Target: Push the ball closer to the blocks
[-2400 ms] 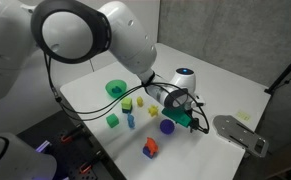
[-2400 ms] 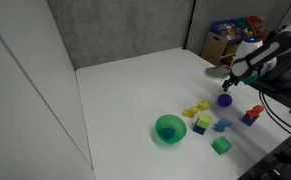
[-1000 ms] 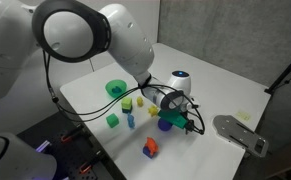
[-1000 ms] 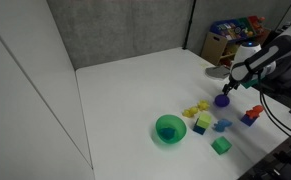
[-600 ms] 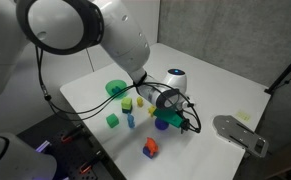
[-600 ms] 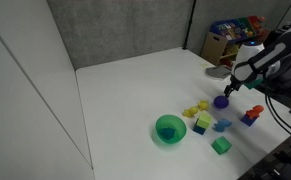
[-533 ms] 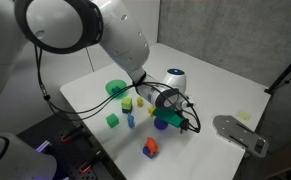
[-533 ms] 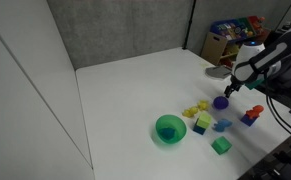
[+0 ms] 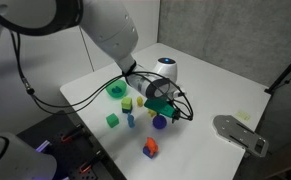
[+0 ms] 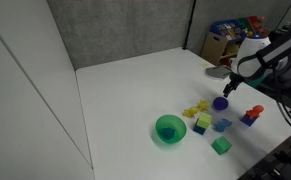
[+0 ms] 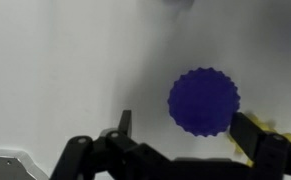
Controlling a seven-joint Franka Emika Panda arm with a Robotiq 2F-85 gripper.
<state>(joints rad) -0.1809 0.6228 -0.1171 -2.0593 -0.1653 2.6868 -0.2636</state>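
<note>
The purple-blue ball (image 9: 160, 122) lies on the white table (image 9: 215, 95) just beside the blocks. It also shows in the exterior view from the opposite side (image 10: 221, 102) and in the wrist view (image 11: 203, 101). The blocks are yellow pieces (image 9: 128, 103), a green cube (image 9: 112, 120) and a blue piece (image 9: 131, 122); they also show in an exterior view (image 10: 197, 108). My gripper (image 9: 164, 109) hangs just above the ball. In the wrist view my gripper (image 11: 183, 122) is open and the ball sits between the fingers (image 11: 253, 134), close to the right one.
A green bowl (image 9: 116, 89) stands behind the blocks, and it shows in an exterior view (image 10: 169, 128). A red and blue block (image 9: 150, 148) lies nearer the table's front edge. A grey stand (image 9: 237, 132) is on the table near its side. A box of toys (image 10: 225, 42) sits beyond the table.
The ball has rolled a little toward the blocks. My gripper has lifted slightly and shifted the same way, staying open over the ball.
</note>
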